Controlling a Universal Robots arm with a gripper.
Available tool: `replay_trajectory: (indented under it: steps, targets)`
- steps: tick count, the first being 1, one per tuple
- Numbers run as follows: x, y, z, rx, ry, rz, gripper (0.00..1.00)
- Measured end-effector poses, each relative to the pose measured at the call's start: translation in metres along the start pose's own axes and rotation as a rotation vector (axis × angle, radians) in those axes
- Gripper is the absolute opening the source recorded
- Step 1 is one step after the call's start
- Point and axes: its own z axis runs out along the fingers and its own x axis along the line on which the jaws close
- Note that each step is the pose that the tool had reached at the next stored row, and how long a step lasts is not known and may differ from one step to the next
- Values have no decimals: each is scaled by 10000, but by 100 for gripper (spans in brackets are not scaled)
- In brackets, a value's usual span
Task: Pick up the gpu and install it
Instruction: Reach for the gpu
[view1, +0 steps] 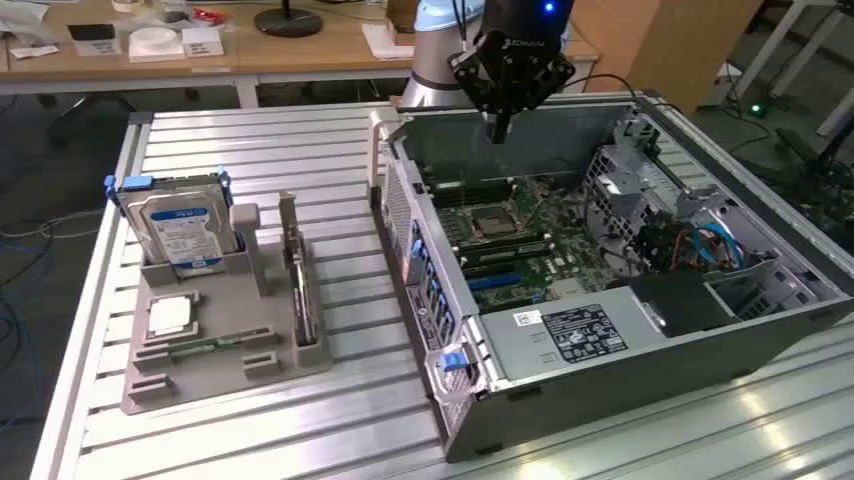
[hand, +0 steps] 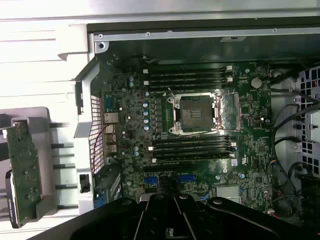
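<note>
One black claw (view1: 498, 132) on the arm hangs over the far edge of the open grey metal computer case (view1: 667, 370), above the back part of the green motherboard (view1: 534, 250). In the exterior view its fingers narrow to a single tip, so it looks closed, and it grips nothing. In the wrist view the claw (hand: 175, 202) is a dark shape at the frame's edge. Beyond it lie the motherboard (hand: 200, 125), with a square silvery processor socket (hand: 192, 112) between two banks of black memory slots, and the case (hand: 200, 35).

The gpu (view1: 303, 300), a thin flat green circuit card, stands on edge in a slot of the grey plastic parts holder (view1: 214, 375). The holder sits on the ribbed aluminium tabletop (view1: 254, 150), to the exterior view's left of the case. The card is well apart from the claw and untouched. In the wrist view the gpu (hand: 22, 170) shows its green face, upright in the holder just outside the case wall, on the tabletop (hand: 40, 65).

At the holder's far end a thick blue-labelled hard drive (view1: 180, 228) stands upright in its own bay. A small narrow green memory stick (view1: 200, 347) lies flat in a groove nearer the camera.

Inside the case, a grey box with a white label (view1: 574, 335) fills the near corner, and blue cables (view1: 714, 245) run along the side at the exterior view's right.
</note>
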Motion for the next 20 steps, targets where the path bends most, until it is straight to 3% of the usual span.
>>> replay_trajectory:
  steps: [6, 20]
  targets:
    - [40, -3, -1, 0, 0, -1, 11]
    - [278, -21, -7, -1, 0, 0, 11]
